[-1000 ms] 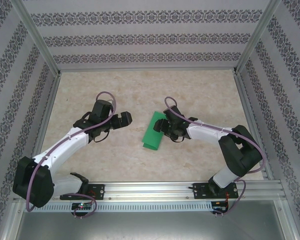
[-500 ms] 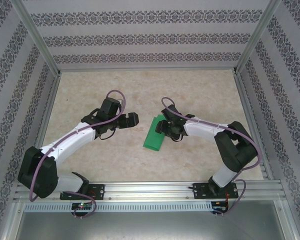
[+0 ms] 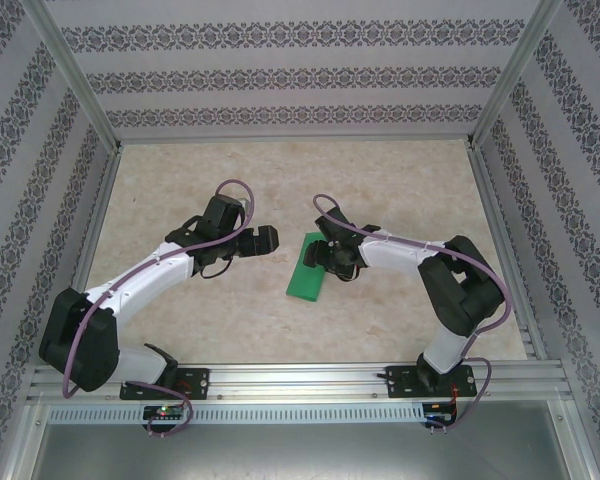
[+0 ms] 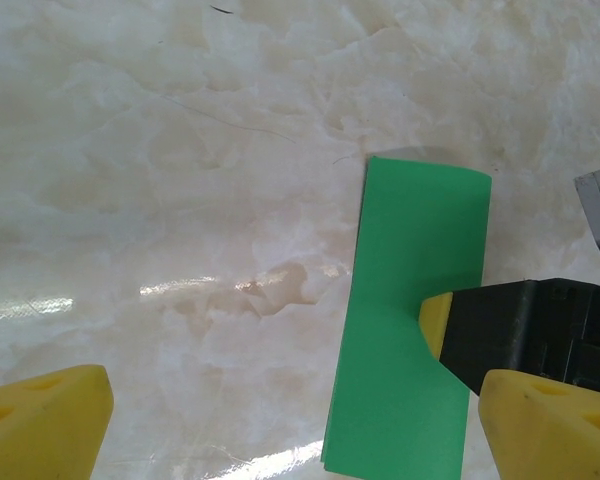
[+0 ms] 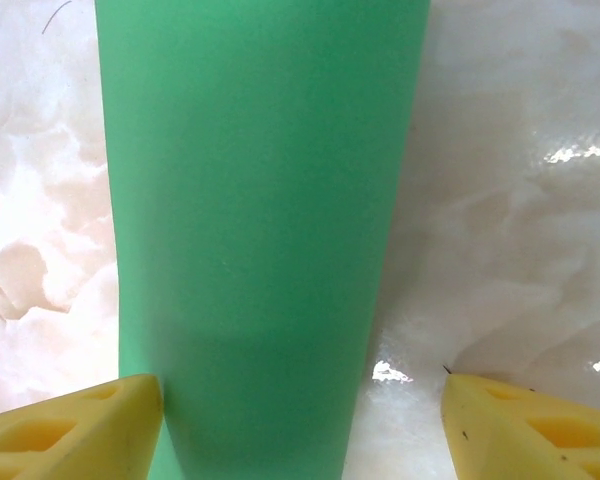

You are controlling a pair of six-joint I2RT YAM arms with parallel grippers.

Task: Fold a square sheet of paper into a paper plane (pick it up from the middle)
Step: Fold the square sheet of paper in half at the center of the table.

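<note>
Claws both spread: we see the left claw left of the folded green paper, the right claw straddling its far end. It lies mid-worktop, pale marbled stone between patterned walls, long axis running near-left to far-right.

Left fingers and right fingers spread wide

Quick count: one sheet of green paper, folded to a strip, mid-table. Two arms, left arm and right arm. Two grippers, left gripper and right gripper. Four yellow fingertips total. Two purple cables, one per arm.
</note>
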